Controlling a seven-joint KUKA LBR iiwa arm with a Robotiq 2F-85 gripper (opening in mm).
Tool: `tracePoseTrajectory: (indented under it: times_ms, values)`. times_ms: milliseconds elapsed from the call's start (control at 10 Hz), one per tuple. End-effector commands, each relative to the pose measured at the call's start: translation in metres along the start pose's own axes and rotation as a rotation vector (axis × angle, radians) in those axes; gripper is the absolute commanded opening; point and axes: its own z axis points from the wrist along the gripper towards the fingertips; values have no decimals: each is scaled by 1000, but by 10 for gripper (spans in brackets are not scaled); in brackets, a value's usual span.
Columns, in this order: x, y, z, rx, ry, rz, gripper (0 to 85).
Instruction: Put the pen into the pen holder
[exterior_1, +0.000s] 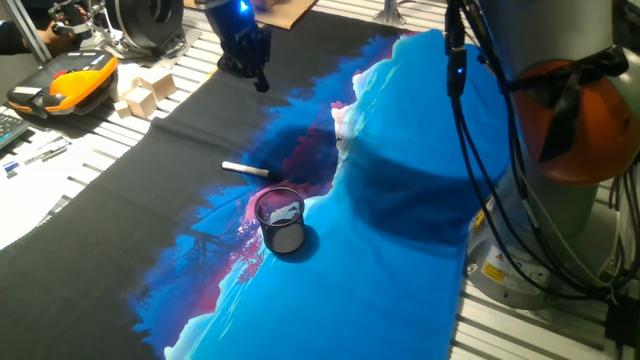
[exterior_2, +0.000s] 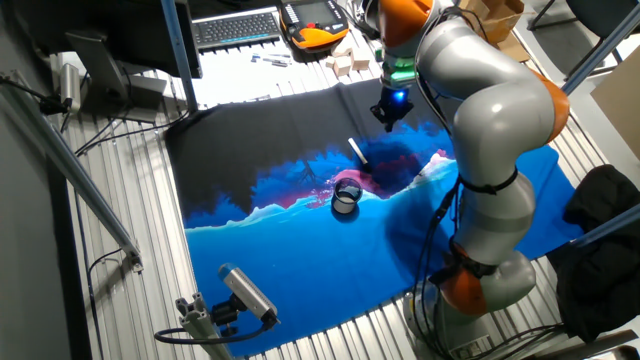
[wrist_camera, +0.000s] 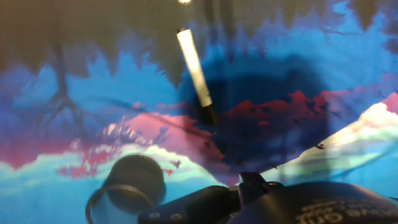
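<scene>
Right now your pen (exterior_1: 246, 170) lies flat on the printed cloth (exterior_1: 400, 250), a slim white barrel with black ends, just left of centre in one fixed view. From the hand view it runs at a slant down from the upper middle of the frame (wrist_camera: 195, 73), its dark tip pointing toward the centre. Near it, lower in the frame and not touching it, stands the pen holder (exterior_1: 281, 220), a small dark mesh cup with a round rim and a pale scrap inside.

You see the gripper (exterior_1: 250, 60) hanging above the cloth's black part, toward the top of that view and well apart from the pen. It has hold of nothing; the jaws are shut.

The cloth shows blue, pink and black mountain shapes and covers a slatted metal table (exterior_2: 130, 290). At the upper left of one fixed view sit wooden blocks (exterior_1: 145, 92) and an orange and black handheld unit (exterior_1: 65, 82). A keyboard (exterior_2: 238, 26) lies at the top of the other fixed view.
</scene>
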Motion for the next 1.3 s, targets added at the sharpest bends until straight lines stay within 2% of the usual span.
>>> tracePoseTrajectory:
  times_ms: [0,100,200,300,500,600,700,800,1000,1200]
  values:
    - [0,1,0,49,1,-8,0]
    - [0,1,0,44,3,-2,0]
    - [0,1,-1,76,8,4,0]
    - [0,1,-1,81,8,14,0]
    - [0,1,-1,66,12,72,0]
    - [0,1,-1,48,17,100,0]
    - [0,1,-1,54,19,89,0]
    - [0,0,-1,85,10,49,0]
    - [0,-1,-1,112,-6,-35,0]
    - [0,-1,-1,93,-4,-6,0]
